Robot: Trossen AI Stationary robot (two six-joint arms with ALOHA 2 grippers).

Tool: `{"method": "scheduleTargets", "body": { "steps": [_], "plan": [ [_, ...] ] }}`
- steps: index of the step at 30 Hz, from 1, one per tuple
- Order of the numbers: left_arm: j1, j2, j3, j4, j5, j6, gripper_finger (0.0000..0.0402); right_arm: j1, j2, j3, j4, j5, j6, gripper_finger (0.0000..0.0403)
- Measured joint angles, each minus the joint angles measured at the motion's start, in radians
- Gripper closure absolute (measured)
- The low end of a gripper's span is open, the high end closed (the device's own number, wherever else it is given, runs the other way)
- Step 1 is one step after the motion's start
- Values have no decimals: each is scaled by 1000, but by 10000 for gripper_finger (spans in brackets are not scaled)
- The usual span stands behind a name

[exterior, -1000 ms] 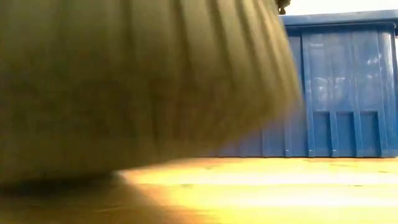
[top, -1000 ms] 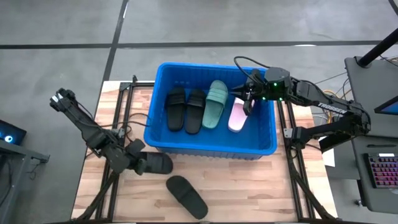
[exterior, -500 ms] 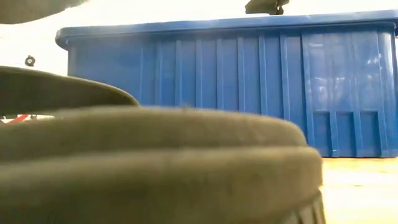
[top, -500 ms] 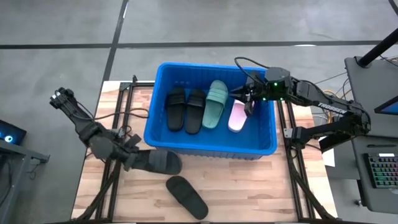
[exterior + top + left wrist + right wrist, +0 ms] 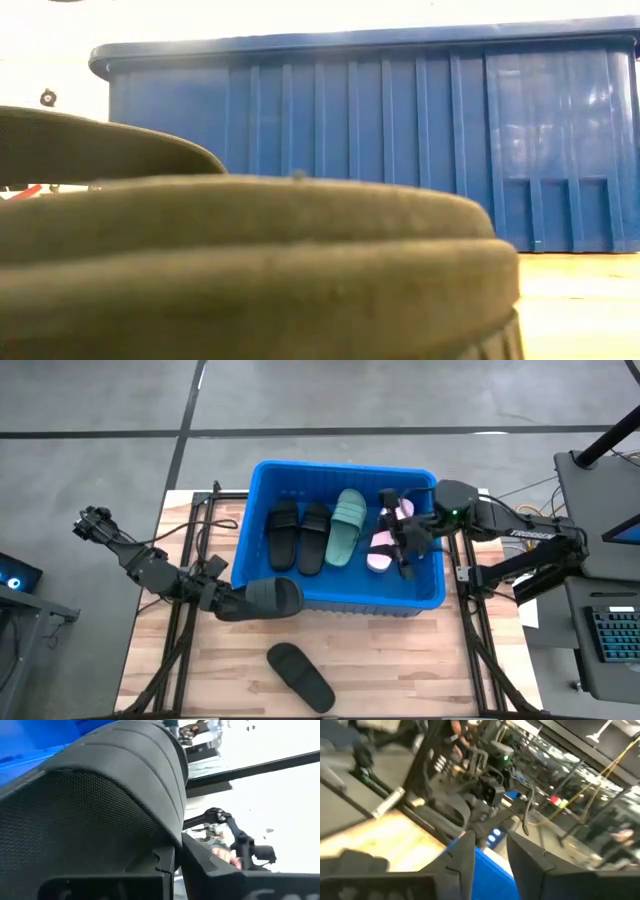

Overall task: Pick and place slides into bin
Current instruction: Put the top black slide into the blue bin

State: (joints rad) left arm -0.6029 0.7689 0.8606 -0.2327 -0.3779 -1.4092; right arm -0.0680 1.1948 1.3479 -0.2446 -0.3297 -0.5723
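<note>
My left gripper (image 5: 226, 604) is shut on a black slide (image 5: 272, 598) and holds it by the near left corner of the blue bin (image 5: 340, 466). The slide fills the left wrist view (image 5: 100, 795). In the bin lie two black slides (image 5: 283, 536), a green slide (image 5: 346, 526) and a pale pink slide (image 5: 379, 552). My right gripper (image 5: 401, 540) is open and empty above the pink slide. In the right wrist view (image 5: 489, 857) its fingers stand apart. Another black slide (image 5: 300, 676) lies sole up on the table, close to the low camera (image 5: 250, 270). My left gripper pinches the black slide between its two fingers at the end toward the table's left edge (image 5: 155, 837). The fingers come about level from the table's left and lie along the slide. The slide is lifted clear of the table, and its free end (image 5: 295, 594) reaches the bin's near wall.
The bin's near wall (image 5: 400, 140) stands tall across the low view. Bare wood tabletop (image 5: 400, 660) lies near of the bin. Metal frame rails (image 5: 195, 540) run along the table's left and right sides. A keyboard and desk (image 5: 610, 640) stand off the table's right.
My left gripper has lifted the black slide off the table and carried it up and toward the bin's near left corner. My right gripper has gone from the bin's far right corner toward the near edge, over the pink slide, and has turned.
</note>
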Motion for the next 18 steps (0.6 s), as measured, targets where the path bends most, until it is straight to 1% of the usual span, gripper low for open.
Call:
{"method": "scheduleTargets", "body": {
  "steps": [4, 6, 12, 18],
  "plan": [
    [16, 1, 24, 18, 16, -7, 402, 69, 93, 115, -66, 145, -118, 270],
    [26, 7, 30, 11, 22, -7, 402, 86, 153, 184, -125, 175, -179, 255],
    [28, 47, 30, 6, 42, -67, 402, 108, 340, 429, -303, 160, -166, 226],
    [29, 79, 29, 19, 86, -103, 402, 157, 537, 695, -506, 91, -252, 227]
  ]
}}
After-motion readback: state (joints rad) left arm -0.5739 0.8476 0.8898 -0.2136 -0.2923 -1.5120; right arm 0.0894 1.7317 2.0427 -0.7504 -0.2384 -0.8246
